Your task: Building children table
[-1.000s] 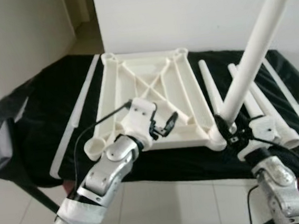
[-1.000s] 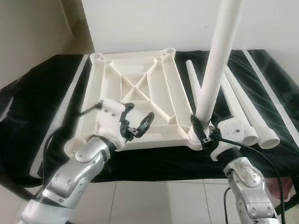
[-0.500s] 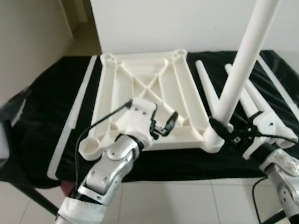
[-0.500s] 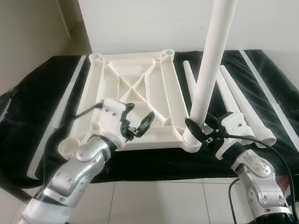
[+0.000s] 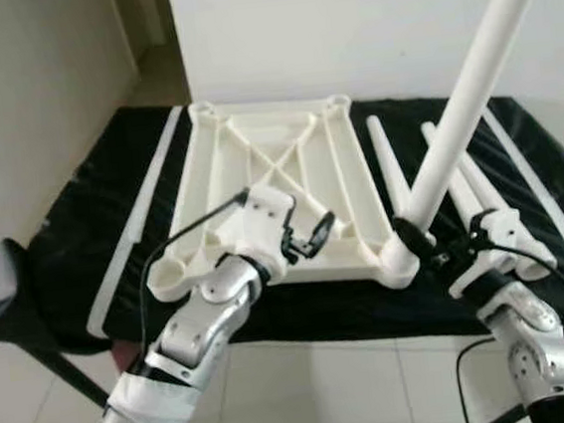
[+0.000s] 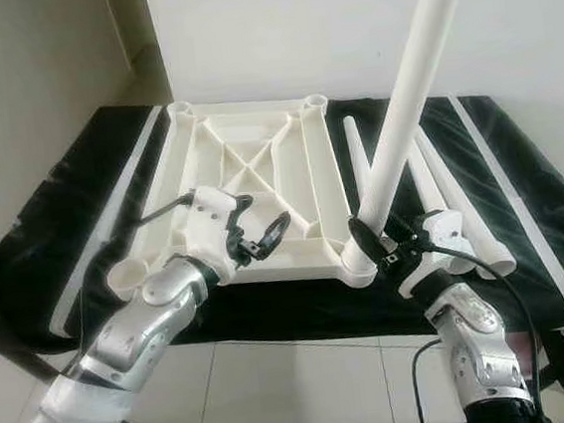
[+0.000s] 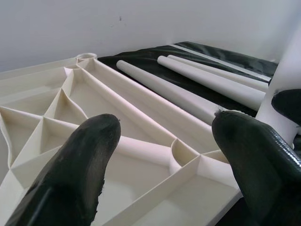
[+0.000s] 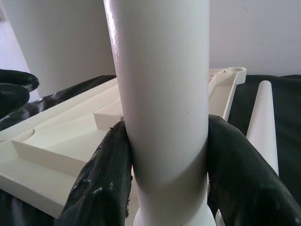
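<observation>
Jaws: right gripper clamping table leg | leg leaning over near-right corner socket | left gripper hovering, fingers apart.

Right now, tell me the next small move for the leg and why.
Probably keep the right gripper closed on the long white plastic table leg and ease it upright. The leg stands in the near right corner socket of the upside-down white plastic tabletop but tilts rightward. The left gripper hovers open over the tabletop.

Leg top: upright leg runs off the frame at one o'clock.
Loose legs' near ends: partly behind right gripper.
</observation>
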Motion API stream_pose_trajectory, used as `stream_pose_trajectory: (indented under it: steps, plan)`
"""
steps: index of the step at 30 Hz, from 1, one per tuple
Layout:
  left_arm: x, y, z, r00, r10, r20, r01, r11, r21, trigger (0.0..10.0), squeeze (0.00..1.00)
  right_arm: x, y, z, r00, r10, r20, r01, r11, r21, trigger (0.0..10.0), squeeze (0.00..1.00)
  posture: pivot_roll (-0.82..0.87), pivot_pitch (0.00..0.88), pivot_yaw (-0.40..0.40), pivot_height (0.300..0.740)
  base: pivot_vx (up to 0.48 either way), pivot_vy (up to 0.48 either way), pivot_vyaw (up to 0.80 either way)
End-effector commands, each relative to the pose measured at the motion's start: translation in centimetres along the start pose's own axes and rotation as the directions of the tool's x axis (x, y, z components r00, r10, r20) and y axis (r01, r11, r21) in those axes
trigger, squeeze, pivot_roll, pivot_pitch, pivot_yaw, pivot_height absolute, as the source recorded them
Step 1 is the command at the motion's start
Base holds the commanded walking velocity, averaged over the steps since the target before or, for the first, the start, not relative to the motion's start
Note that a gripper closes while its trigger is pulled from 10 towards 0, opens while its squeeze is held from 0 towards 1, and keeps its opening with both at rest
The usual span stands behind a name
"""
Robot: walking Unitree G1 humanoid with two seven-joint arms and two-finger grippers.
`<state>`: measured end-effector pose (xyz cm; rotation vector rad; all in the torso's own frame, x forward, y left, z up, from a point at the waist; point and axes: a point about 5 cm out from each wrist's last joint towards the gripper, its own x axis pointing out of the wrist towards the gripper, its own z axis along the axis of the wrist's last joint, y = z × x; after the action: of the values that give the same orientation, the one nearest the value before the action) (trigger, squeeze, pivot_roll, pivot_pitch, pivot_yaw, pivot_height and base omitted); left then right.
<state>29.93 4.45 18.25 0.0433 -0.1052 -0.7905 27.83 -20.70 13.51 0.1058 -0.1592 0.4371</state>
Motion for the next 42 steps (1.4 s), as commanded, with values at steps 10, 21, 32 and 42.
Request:
stream_pose_trajectory:
  steps: [10,21,32,42]
  plan:
    - [-0.3,-0.9,0.1,0.980,-0.200,-0.005,0.200,0.980,0.009,10.0,0.00,-0.1,1.6,-2.9,0.801,-0.591,-0.092,0.587,0.807,-0.071,10.0,0.00,0.00,0.051,0.013,0.740,0.000,0.000,0.00]
    - [-0.3,-1.3,-0.2,0.977,-0.215,-0.013,0.215,0.977,0.009,10.0,0.00,1.5,5.6,-3.4,0.814,-0.574,-0.092,0.579,0.815,0.040,10.0,0.00,0.00,0.039,0.000,0.740,0.000,0.000,0.00]
    - [-0.1,-1.2,-0.3,0.977,-0.211,-0.017,0.211,0.977,0.013,10.0,0.00,1.7,5.5,-2.0,0.822,-0.568,-0.025,0.569,0.821,0.056,10.0,1.00,0.01,0.025,0.001,0.740,0.000,0.000,0.00]
    - [-0.1,-2.0,-0.5,0.973,-0.229,-0.020,0.229,0.973,-0.001,10.0,0.00,1.4,3.4,-0.1,0.910,-0.413,0.044,0.413,0.911,0.005,10.0,1.00,0.00,0.035,0.000,0.740,0.000,0.000,0.00]
